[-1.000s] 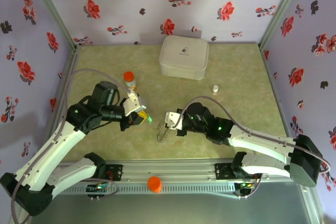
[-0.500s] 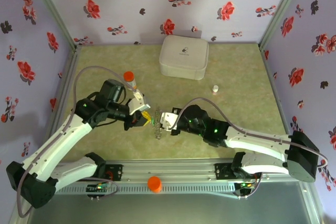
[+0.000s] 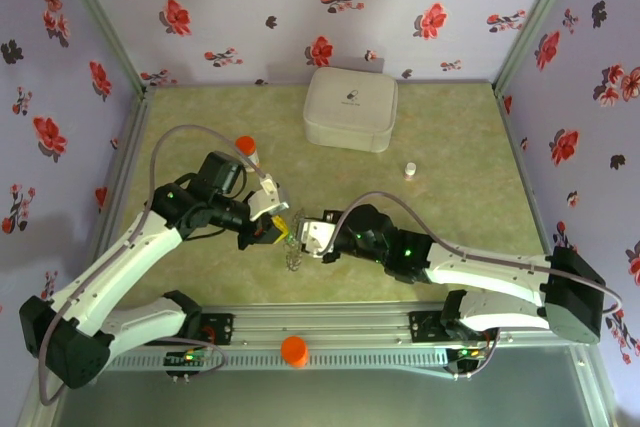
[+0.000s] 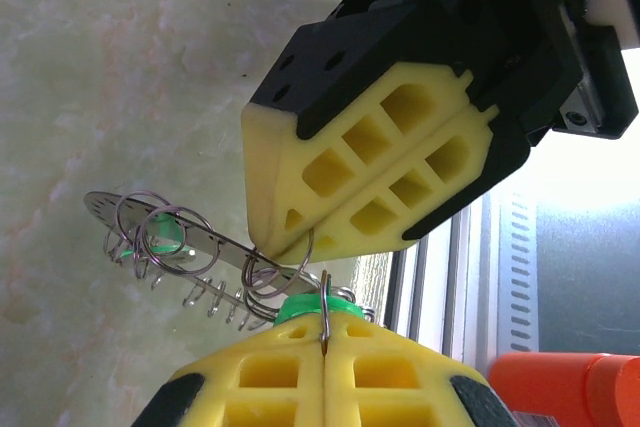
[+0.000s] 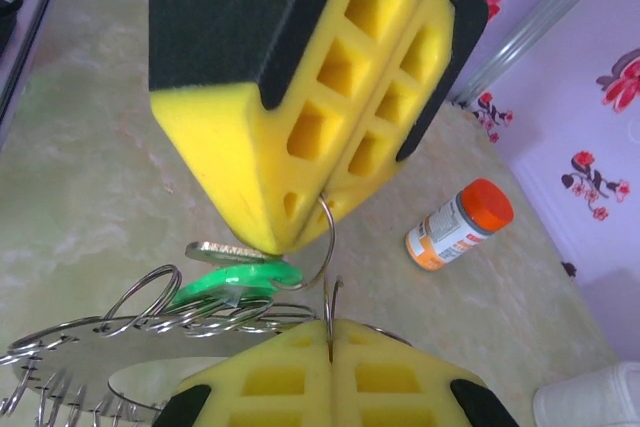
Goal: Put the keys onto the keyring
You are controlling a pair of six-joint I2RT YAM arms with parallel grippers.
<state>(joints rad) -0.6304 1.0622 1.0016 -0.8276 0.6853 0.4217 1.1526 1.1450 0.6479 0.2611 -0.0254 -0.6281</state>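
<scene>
My two grippers meet tip to tip above the table's near middle. The left gripper (image 3: 277, 228) (image 4: 327, 335) is shut on a thin wire loop that carries a green-headed key (image 4: 303, 306) (image 5: 236, 281). The right gripper (image 3: 308, 237) (image 5: 330, 339) is shut on one wire ring of the keyring (image 3: 293, 259) (image 4: 160, 235) (image 5: 140, 309). The keyring is a bunch of several thin metal rings on a flat metal strip, and it hangs below and beside the tips. The key's loop (image 5: 322, 239) lies just off the ring that the right gripper pinches. I cannot tell whether the two touch.
An orange-capped bottle (image 3: 246, 150) (image 5: 460, 225) stands behind the left arm. A white zip case (image 3: 350, 109) sits at the back middle and a small white vial (image 3: 409, 169) to its right. An orange knob (image 3: 294, 350) sits on the front rail.
The left gripper has moved right and nearer with the key. The right gripper has carried the keyring left. The gap between the tips has closed.
</scene>
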